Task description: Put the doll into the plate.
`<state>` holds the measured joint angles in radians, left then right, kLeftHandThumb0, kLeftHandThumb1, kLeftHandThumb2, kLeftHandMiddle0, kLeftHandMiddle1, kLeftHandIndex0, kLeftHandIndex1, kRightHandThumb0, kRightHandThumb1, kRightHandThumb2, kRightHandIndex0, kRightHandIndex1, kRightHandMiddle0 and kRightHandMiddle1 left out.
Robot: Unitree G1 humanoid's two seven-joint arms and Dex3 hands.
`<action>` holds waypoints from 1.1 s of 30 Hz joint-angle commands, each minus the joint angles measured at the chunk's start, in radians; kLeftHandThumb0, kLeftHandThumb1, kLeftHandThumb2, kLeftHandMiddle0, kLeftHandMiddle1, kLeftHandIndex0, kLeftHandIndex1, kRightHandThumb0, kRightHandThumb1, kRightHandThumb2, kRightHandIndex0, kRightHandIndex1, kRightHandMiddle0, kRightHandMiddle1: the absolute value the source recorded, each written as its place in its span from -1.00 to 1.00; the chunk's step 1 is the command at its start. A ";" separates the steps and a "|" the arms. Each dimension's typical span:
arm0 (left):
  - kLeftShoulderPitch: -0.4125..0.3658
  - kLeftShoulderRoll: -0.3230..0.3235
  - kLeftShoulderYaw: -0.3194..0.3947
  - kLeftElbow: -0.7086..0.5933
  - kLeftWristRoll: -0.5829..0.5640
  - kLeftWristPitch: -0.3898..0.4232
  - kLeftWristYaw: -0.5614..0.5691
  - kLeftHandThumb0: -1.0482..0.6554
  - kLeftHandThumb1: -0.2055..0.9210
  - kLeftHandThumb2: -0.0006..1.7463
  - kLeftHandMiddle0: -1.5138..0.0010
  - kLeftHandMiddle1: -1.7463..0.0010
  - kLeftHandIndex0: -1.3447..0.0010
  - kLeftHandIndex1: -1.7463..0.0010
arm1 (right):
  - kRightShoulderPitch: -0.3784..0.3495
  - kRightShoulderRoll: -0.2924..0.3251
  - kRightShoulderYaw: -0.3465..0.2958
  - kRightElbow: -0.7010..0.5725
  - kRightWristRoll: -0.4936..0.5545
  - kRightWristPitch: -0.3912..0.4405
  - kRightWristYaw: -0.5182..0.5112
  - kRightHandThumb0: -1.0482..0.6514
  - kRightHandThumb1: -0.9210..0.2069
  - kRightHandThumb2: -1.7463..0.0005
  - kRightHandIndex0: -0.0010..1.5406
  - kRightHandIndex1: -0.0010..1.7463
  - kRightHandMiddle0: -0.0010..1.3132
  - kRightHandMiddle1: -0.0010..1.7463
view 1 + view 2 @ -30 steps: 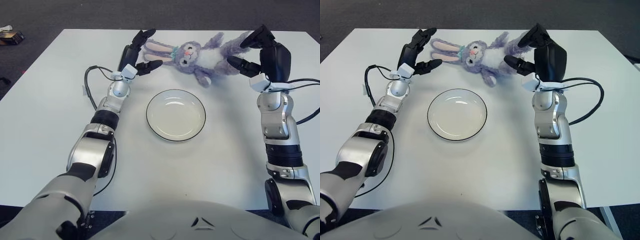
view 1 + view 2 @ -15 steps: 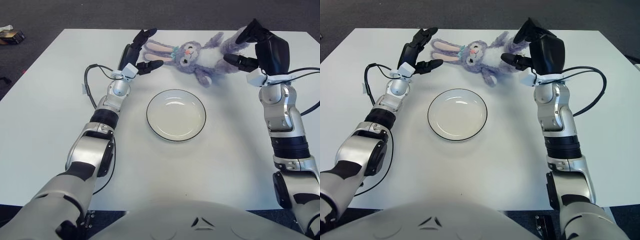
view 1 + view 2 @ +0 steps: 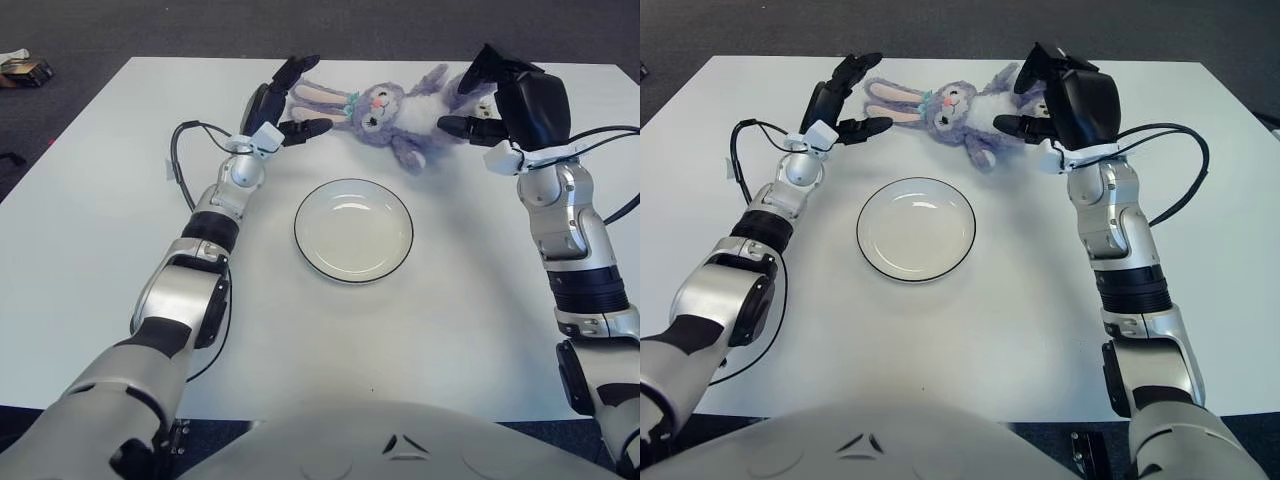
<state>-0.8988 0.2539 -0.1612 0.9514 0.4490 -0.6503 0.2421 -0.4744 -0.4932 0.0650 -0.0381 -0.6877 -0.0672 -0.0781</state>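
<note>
- A white counter (image 3: 90, 250) is filling most of both views, its surface lying flat and plain.
- Dark grey carpeted floor (image 3: 200, 25) is showing beyond the counter's far edge and down its left side.
- A small brown and black object (image 3: 22, 70) is lying on the floor by the far left corner; what it is cannot be told.

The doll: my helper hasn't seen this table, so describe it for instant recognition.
On the white table, look at the far edge beyond the round plate. The doll lies between the left robot hand and right robot hand: a purple, long-eared plush rabbit, the only soft thing.
</note>
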 commanded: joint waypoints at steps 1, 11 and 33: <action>-0.047 0.025 -0.028 0.040 0.034 -0.018 0.018 -0.40 1.00 -0.88 0.50 1.00 0.55 0.62 | -0.013 -0.012 -0.001 -0.011 -0.010 0.004 0.004 -0.19 -1.00 0.58 -0.28 -0.34 -0.46 0.80; -0.102 0.042 -0.079 0.128 0.078 -0.061 0.069 -0.41 1.00 -0.92 0.51 1.00 0.57 0.61 | -0.002 -0.005 0.002 -0.037 -0.005 -0.009 -0.001 -0.19 -1.00 0.58 -0.30 -0.33 -0.47 0.80; -0.098 0.030 -0.107 0.153 0.074 -0.070 0.100 -0.49 1.00 -0.89 0.50 1.00 0.57 0.61 | 0.037 0.026 0.013 -0.199 -0.053 -0.048 -0.025 -0.19 -1.00 0.58 -0.31 -0.33 -0.46 0.80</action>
<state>-0.9834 0.2864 -0.2617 1.0990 0.5210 -0.7099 0.3329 -0.4494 -0.4727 0.0737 -0.2162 -0.7208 -0.1067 -0.0868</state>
